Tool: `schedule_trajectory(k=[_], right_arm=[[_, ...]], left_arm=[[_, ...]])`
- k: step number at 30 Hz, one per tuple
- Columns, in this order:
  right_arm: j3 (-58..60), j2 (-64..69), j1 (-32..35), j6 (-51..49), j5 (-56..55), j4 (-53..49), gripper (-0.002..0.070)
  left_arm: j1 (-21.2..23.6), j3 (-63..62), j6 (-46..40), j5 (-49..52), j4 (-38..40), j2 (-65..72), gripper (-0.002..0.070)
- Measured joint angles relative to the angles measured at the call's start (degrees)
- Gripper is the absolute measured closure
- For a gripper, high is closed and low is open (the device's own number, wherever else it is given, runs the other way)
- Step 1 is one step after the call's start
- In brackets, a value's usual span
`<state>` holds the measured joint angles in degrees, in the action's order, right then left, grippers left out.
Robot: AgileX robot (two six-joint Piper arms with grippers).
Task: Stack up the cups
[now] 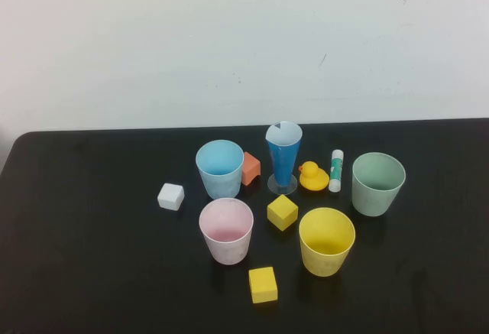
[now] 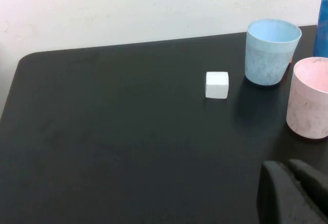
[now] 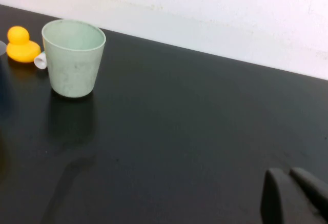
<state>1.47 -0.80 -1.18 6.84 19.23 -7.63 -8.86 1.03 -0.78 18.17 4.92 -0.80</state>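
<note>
No cup is stacked yet: blue cup point(image 1: 220, 168), pink cup point(image 1: 227, 230), yellow cup point(image 1: 326, 241) and green cup point(image 1: 377, 183) stand apart on the counter point(image 1: 92, 235), with the left pincer point(image 2: 292, 193) clenched near the pink and the right pincer point(image 3: 294, 196) clenched well off the green, so one must open and reach first.

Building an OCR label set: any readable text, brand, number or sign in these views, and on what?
None readable.
Glue stick: green band that may carry print, too small to read.
Light blue cup, pink cup, yellow cup, green cup, dark-blue cone glass: no markings visible.
Left gripper and right gripper sit low at their wrist views' edges, off the cups: no labels visible.
</note>
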Motion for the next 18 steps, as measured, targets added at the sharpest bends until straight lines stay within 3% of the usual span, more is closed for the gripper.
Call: schedule_trajectory(k=[18], right_arm=[[0.0,0.0,0.0,0.0,0.0,-0.13,0.0678]], left_arm=[[0.0,0.0,0.0,0.0,-0.35,0.0,0.0677]])
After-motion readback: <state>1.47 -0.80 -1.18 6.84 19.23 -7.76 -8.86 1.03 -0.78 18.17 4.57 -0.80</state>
